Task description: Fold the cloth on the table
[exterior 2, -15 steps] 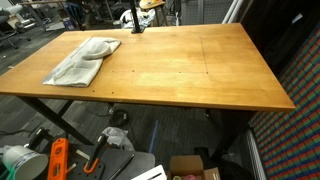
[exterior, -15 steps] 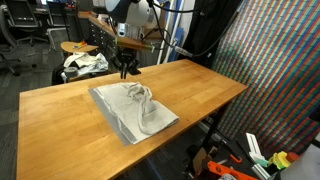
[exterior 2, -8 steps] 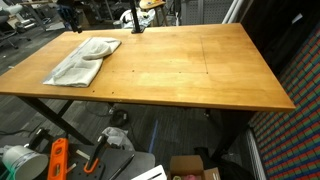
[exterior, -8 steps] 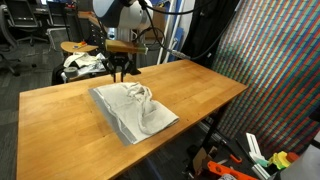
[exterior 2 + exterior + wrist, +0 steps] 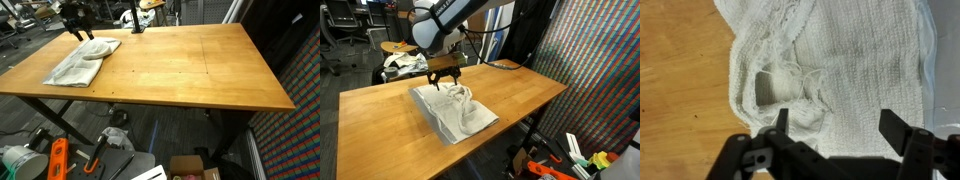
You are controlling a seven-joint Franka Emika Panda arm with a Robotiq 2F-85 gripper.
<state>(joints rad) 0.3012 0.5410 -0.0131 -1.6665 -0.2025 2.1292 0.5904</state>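
White rumpled cloth, perhaps waffle-woven

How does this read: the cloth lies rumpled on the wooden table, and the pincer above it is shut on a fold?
Wrong on the grip. The pincer is open: the wrist view shows its jaws wide apart, holding nothing. The cloth does lie rumpled on the table, pincer above it.

A tall multicoloured woven-pattern screen stands at one side, a small round wooden stool and dark office chairs sit behind, and orange tools lie on a dark raised surface.
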